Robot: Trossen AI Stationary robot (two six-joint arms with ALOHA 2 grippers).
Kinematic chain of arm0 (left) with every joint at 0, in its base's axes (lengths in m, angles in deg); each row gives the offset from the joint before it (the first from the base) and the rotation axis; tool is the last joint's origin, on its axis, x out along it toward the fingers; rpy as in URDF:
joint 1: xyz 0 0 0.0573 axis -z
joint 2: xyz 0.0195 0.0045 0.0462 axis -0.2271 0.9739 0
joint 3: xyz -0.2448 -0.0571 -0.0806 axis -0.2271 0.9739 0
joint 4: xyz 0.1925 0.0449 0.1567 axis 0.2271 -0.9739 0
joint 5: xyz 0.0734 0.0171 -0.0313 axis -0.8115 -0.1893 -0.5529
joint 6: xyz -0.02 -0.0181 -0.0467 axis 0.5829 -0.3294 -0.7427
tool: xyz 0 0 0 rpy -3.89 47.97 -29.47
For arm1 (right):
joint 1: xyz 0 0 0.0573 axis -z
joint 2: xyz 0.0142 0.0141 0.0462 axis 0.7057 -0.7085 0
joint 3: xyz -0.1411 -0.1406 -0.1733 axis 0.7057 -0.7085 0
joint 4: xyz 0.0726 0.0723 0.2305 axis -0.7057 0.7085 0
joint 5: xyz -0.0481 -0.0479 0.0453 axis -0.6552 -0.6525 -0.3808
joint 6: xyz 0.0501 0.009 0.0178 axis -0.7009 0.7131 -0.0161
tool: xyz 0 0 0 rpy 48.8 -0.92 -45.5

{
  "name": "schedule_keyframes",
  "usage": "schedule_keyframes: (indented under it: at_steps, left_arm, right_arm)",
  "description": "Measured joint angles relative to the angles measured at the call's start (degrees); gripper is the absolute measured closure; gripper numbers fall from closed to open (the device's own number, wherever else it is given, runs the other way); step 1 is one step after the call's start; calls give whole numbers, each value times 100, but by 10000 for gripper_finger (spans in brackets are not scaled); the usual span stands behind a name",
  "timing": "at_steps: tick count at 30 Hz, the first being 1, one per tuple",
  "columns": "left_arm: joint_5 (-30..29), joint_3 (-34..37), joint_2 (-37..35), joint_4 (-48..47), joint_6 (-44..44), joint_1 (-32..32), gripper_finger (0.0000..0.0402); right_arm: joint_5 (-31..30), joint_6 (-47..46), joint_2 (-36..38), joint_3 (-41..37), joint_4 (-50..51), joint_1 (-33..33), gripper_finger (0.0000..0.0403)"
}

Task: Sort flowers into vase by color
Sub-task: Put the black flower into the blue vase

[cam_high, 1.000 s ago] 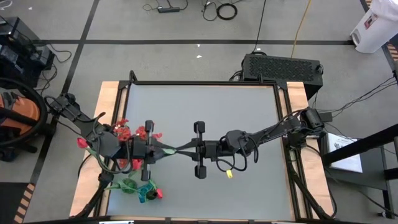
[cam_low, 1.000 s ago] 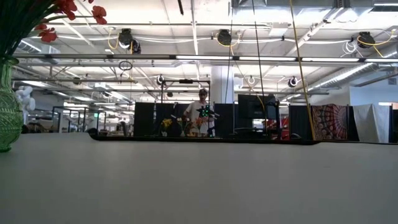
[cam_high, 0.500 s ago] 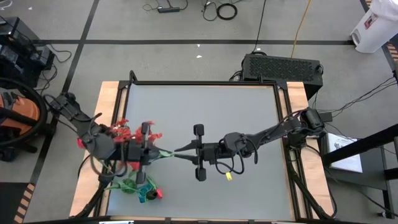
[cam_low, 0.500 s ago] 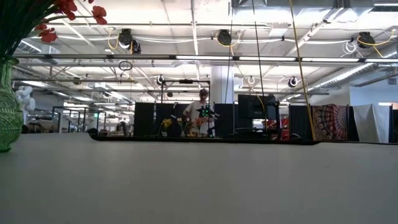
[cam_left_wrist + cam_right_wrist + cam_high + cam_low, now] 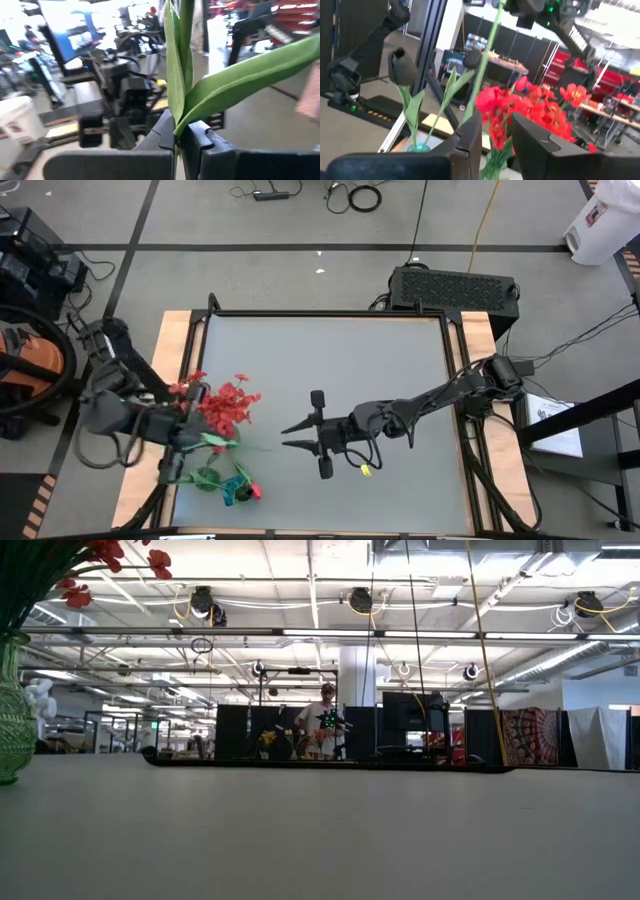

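1. Left gripper point(image 5: 178, 137), at table's left edge, clamps a green flower stem point(image 5: 186, 45) w/ long leaves; fingers pressed tight on it.
2. Right gripper point(image 5: 292, 436), mid-table point(image 5: 330, 350), fingers parted, nothing between them, just clear of stem tip.
3. Red blooms point(image 5: 228, 404) cluster by left arm; green vase point(image 5: 12, 715) w/ red flowers at far left edge.
4. Person point(image 5: 324, 725) stands in room beyond.

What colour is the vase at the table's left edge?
Green glass vase, clearest in the low view.
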Motion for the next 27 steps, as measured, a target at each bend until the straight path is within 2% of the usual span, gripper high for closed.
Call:
schedule_keyframes:
  at_steps: [9,16,24,27]
  left_arm:
    - [24,-15,-555,-979,-834,822,394]
    - [212,-514,-499,-2161,-1296,1223,391]
    - [895,-586,-369,-2328,-1419,1289,389]
    - [948,-586,-228,-2336,-1419,1289,389]
  right_arm:
    - [2,-75,0,0,383,-2,307]
    - [2,-77,0,0,523,0,307]
    - [4,-228,0,0,619,15,307]
    - [4,-228,0,0,690,15,307]
